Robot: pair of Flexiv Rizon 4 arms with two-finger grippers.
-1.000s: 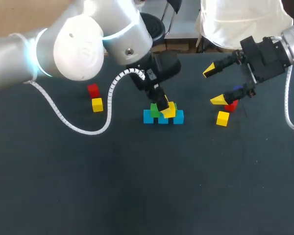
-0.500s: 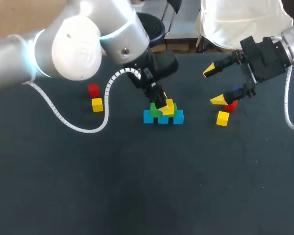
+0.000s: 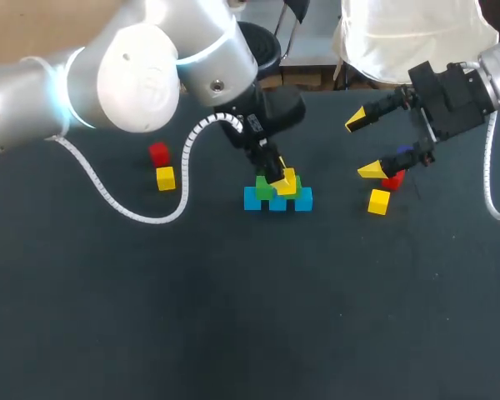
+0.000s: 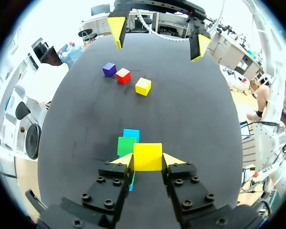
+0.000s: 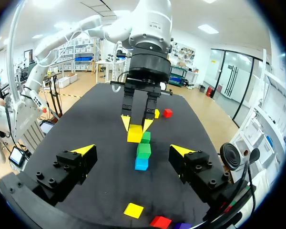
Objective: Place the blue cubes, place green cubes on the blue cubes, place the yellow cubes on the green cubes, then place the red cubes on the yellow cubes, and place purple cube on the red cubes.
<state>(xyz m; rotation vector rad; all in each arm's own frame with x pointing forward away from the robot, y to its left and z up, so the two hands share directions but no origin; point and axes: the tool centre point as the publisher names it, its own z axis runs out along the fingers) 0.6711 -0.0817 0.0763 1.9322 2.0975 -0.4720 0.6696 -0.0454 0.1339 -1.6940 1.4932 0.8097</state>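
In the head view, the yellow cube (image 3: 287, 182) is held by the left gripper (image 3: 280, 179) just above the green cubes (image 3: 263, 188) on the blue cubes (image 3: 277, 202), seemingly for stacking. In the left wrist view, it is clamped from both sides. In the right wrist view, the right gripper (image 5: 133, 150) is spread wide and holds nothing. Since a second ago, the left arm has been shifted slightly.

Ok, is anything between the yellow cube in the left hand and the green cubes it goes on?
Nothing visible. The left hand holds the yellow cube right at the green cubes, and the loose cubes lie off to the sides.
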